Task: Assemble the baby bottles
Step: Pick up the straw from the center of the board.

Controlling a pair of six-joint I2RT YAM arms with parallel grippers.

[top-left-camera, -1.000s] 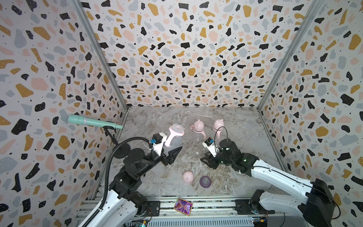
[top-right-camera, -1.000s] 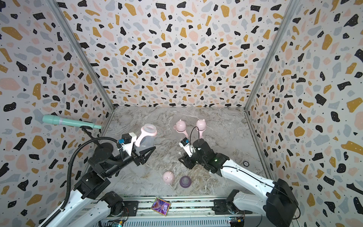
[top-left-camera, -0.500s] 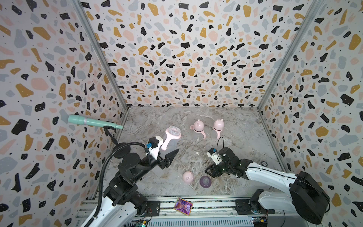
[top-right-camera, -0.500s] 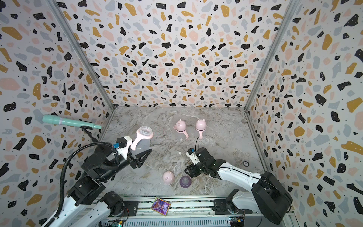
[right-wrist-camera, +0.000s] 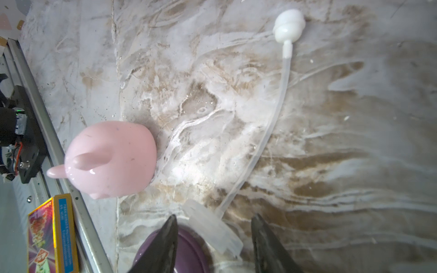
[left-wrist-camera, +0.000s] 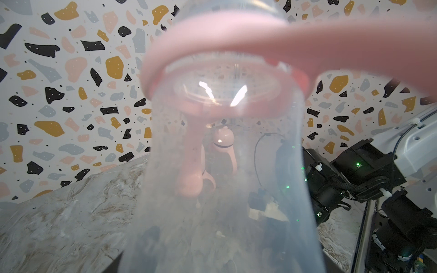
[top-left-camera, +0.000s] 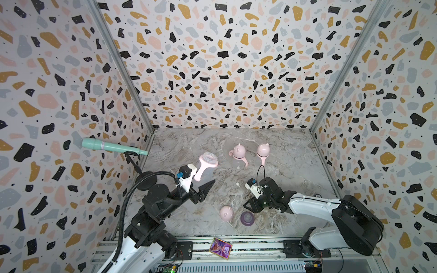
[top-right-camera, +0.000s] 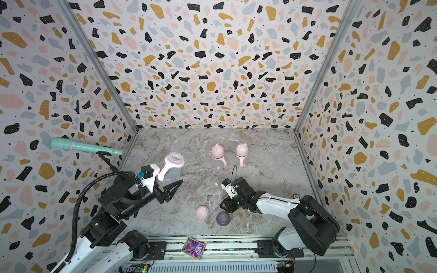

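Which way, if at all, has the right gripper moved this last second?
Yes: the right gripper moved toward the front rail, nearer the purple teat ring.

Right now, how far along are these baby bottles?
Two clear bottles at the back look finished, pink eared caps on. The left gripper holds the third clear bottle, pink-handled collar on, mouth open. The right gripper hangs open over the purple teat ring. That and the loose pink eared cap remain.
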